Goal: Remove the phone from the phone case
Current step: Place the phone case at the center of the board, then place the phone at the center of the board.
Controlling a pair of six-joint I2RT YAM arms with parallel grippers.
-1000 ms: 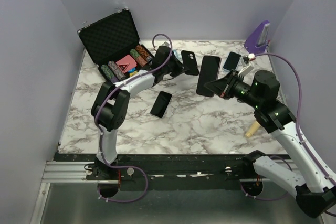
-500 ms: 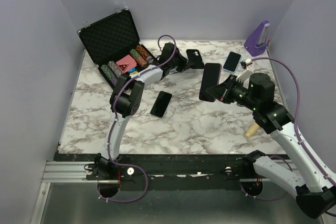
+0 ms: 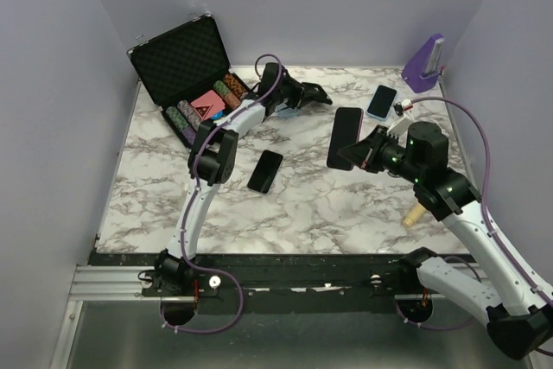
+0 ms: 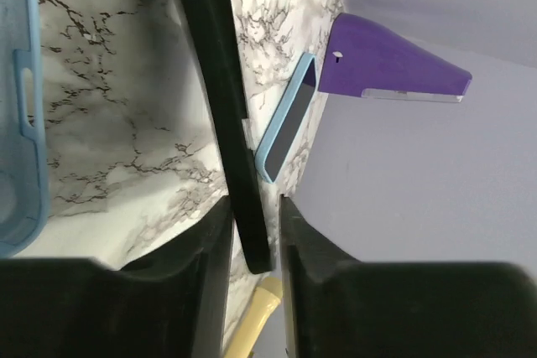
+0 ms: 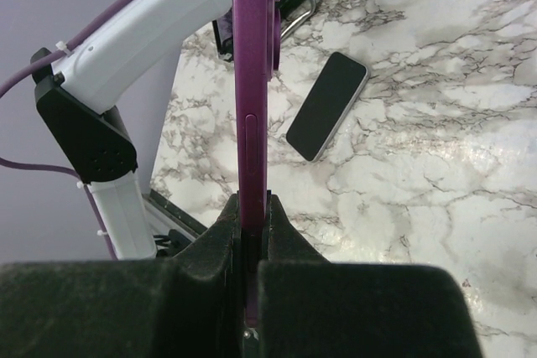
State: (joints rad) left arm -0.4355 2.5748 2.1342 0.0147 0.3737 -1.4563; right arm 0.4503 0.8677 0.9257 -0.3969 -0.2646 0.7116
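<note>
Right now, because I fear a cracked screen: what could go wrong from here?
1. The left gripper's jaws stand slightly apart around the black phone case, so it may slip and fall onto the marble table or the light-blue case beside it.
2. The right gripper pinches the purple phone edge-on by one end only; a bump or twist could lever it loose.

Purple phone (image 5: 252, 81) edge-on in right claw (image 5: 253, 207); black case (image 4: 222, 81) edge-on btwn jaws of left claw (image 4: 254, 224)

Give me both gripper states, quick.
Left gripper: slightly open, black case between its jaws.
Right gripper: shut on the purple phone.
</note>
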